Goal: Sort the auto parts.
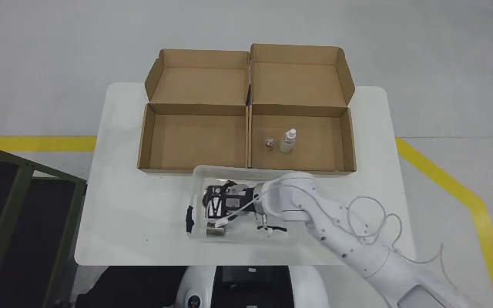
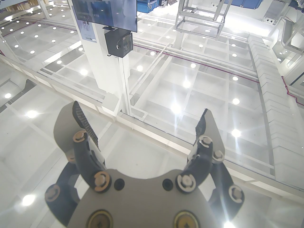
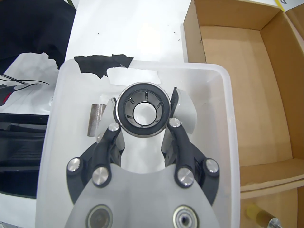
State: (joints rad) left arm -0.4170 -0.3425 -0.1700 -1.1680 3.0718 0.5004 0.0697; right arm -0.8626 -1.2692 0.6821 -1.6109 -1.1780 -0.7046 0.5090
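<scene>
A steel-and-black ring-shaped bearing (image 3: 142, 129) sits between the fingers of my right gripper (image 3: 143, 103), which is shut on it over the white plastic bin (image 3: 223, 119). The bearing's open bore faces the wrist camera. In the top view the right gripper (image 1: 219, 206) is over the bin (image 1: 199, 173), at its left part. A short dull metal cylinder (image 3: 95, 119) lies on the bin floor below one finger. My left gripper (image 2: 142, 124) points up at the ceiling, open and with nothing between its fingers.
Two open cardboard boxes stand behind the bin: the left box (image 1: 192, 142) is bare inside, and the right box (image 1: 308, 146) holds a small white bottle (image 1: 287, 140) and a tiny part (image 1: 269, 142). Black tape (image 3: 102, 64) sticks to the bin's rim.
</scene>
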